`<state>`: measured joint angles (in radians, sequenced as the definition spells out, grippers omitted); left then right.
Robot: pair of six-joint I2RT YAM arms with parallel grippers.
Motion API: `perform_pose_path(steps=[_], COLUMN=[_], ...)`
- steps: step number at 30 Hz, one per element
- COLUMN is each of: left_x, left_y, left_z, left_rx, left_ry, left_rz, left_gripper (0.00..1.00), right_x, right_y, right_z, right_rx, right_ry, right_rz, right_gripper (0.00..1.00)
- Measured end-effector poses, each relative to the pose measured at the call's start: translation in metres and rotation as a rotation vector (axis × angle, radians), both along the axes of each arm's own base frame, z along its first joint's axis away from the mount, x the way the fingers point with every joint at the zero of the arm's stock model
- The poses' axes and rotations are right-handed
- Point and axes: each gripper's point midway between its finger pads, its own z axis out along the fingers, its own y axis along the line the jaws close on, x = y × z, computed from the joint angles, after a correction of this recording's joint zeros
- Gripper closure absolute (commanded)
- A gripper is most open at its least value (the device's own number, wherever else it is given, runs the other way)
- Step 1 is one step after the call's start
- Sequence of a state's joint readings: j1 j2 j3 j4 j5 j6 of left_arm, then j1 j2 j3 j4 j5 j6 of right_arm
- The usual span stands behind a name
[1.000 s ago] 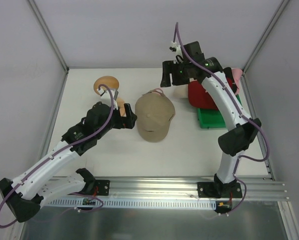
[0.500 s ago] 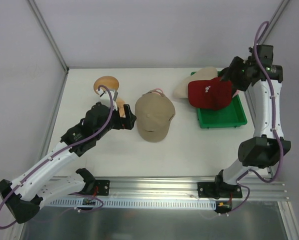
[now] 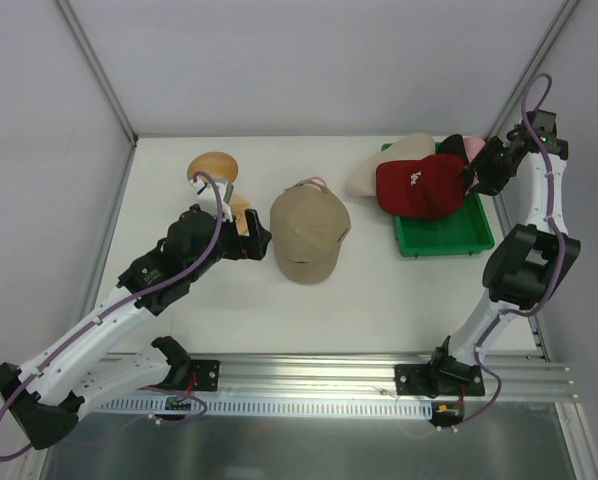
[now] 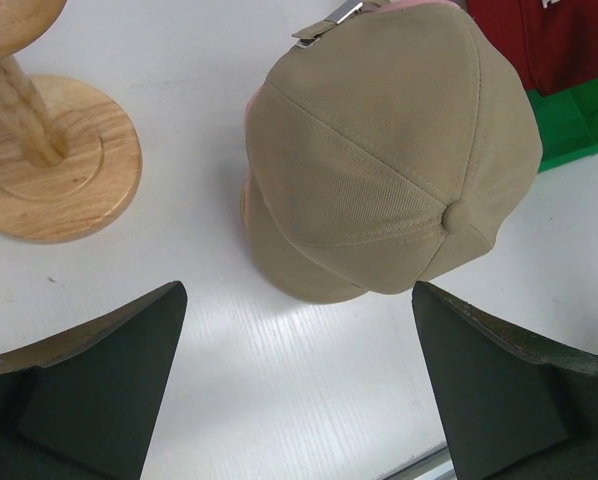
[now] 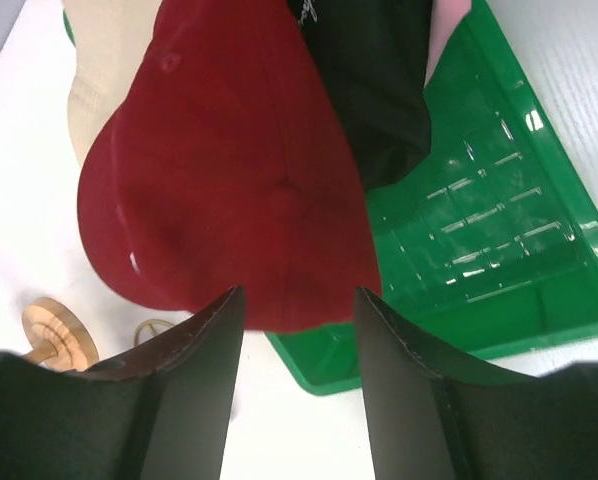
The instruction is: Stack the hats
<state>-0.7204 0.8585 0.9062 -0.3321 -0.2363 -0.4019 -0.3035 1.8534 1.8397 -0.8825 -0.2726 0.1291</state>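
Note:
A tan cap [image 3: 309, 235] [image 4: 389, 170] lies mid-table, with a pink fabric edge [image 4: 246, 105] showing under it. My left gripper [image 3: 262, 240] [image 4: 299, 290] hovers open just left of it, holding nothing. A red cap [image 3: 419, 185] [image 5: 229, 180] sits on the green tray [image 3: 449, 238] [image 5: 499, 260], over a cream bucket hat [image 3: 391, 160] [image 5: 104, 70]. A black hat [image 3: 451, 146] [image 5: 369, 80] and pink fabric [image 3: 472, 149] [image 5: 449, 25] lie behind it. My right gripper [image 3: 476, 172] [image 5: 299, 292] hangs above the red cap's right side, jaws apart and empty.
A mushroom-shaped wooden stand [image 3: 215, 166] [image 4: 59, 160] stands at the back left, close to my left gripper. The tan cap's back strap [image 5: 154, 330] shows near it. Frame posts and grey walls close in the table on both sides.
My right arm has swung from over the table's back middle to the tray's right edge, and its jaws have narrowed. The left arm and the hats have stayed put.

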Motion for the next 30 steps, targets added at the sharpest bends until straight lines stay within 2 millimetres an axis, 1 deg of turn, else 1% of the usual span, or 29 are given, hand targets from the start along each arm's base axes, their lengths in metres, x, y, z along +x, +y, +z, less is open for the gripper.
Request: perform_pose_path(steps=[4,12,14,17,18,19,20,21,23,24,28,30], left_x=[-0.001,-0.002,-0.002,-0.002,-0.002,-0.002,-0.002,-0.002,-0.002,-0.003,-0.003,-0.003], left_y=[0.001,0.002,0.002,0.003,0.003,0.003,0.003,0.003,0.003,0.004,0.004,0.004], left_z=[-0.002,-0.003,-0.003,-0.004,-0.004,-0.004,-0.004,-0.004,-0.005,-0.006,-0.007,-0.007], left_rx=[0.007,0.019,0.022,0.028,0.03,0.031,0.032,0.033,0.036,0.037,0.041,0.041], left_ry=[0.006,0.007,0.006,0.004,0.003,0.003,0.003,0.004,0.007,0.009,0.014,0.014], left_rz=[-0.001,-0.004,-0.006,-0.008,-0.009,-0.009,-0.01,-0.01,-0.009,-0.009,-0.009,-0.009], left_gripper=[0.01,0.01,0.01,0.01,0.01,0.01,0.01,0.01,0.01,0.01,0.01,0.01], right_x=[0.014,0.036,0.04,0.042,0.043,0.044,0.044,0.045,0.046,0.046,0.047,0.047], right_y=[0.0,-0.003,-0.003,-0.002,-0.002,-0.002,-0.002,-0.002,-0.002,-0.001,0.001,0.004], right_z=[-0.017,-0.039,-0.042,-0.046,-0.047,-0.047,-0.048,-0.049,-0.05,-0.05,-0.05,-0.043], right_rx=[0.021,0.053,0.058,0.067,0.07,0.072,0.071,0.074,0.076,0.076,0.081,0.08], right_ry=[0.003,-0.008,-0.013,-0.021,-0.025,-0.029,-0.032,-0.032,-0.036,-0.039,-0.048,-0.066], right_rz=[0.003,-0.017,-0.02,-0.022,-0.023,-0.025,-0.023,-0.026,-0.03,-0.029,-0.023,-0.014], right_gripper=[0.49,0.48,0.5,0.58,0.63,0.74,0.79,0.88,0.94,0.99,0.99,1.0])
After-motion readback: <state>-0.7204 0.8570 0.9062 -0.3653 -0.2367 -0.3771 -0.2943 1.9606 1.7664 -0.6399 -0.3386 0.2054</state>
